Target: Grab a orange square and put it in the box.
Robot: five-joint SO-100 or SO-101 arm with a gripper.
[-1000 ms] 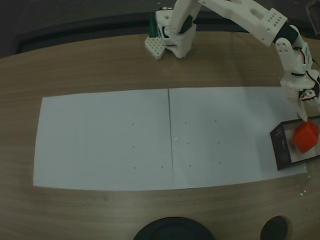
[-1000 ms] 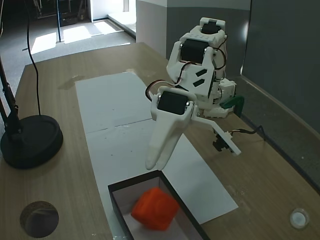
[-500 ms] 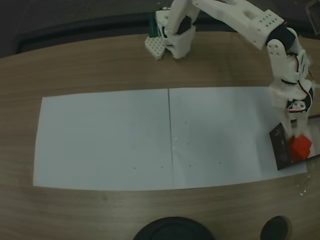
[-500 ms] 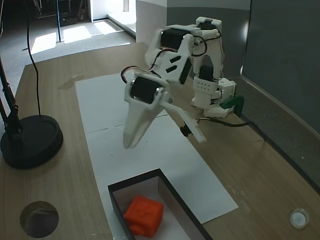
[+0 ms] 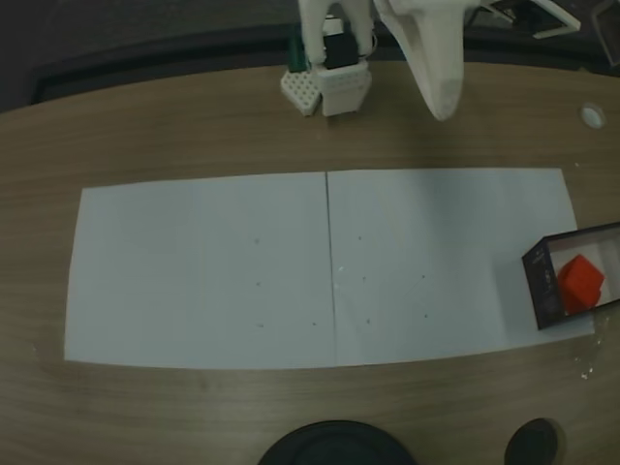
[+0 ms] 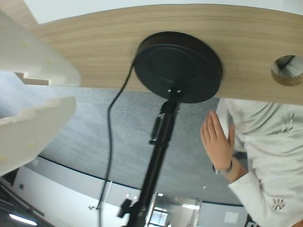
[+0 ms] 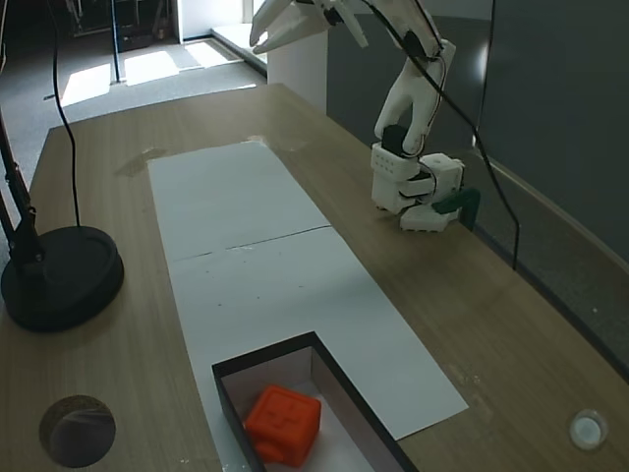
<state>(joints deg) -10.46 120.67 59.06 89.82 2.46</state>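
Since 1 second ago my arm has swung up and away from the box [image 7: 295,354]; the tool [image 7: 270,28] now hangs high over the worktop [image 5: 194,136], empty, jaws slightly parted. I see the orange square [image 7: 283,423] resting inside the box in both fixed views. My wrist view catches a lamp base [image 6: 178,66] and a person's hand [image 6: 217,142].

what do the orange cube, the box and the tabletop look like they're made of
The orange square looks like matte plastic, possibly 3D-printed: rounded edges and a raised mark on its top face. The box has thin, dark, flat walls, probably card or thin plastic. The table shows wood grain, likely laminate or veneer.
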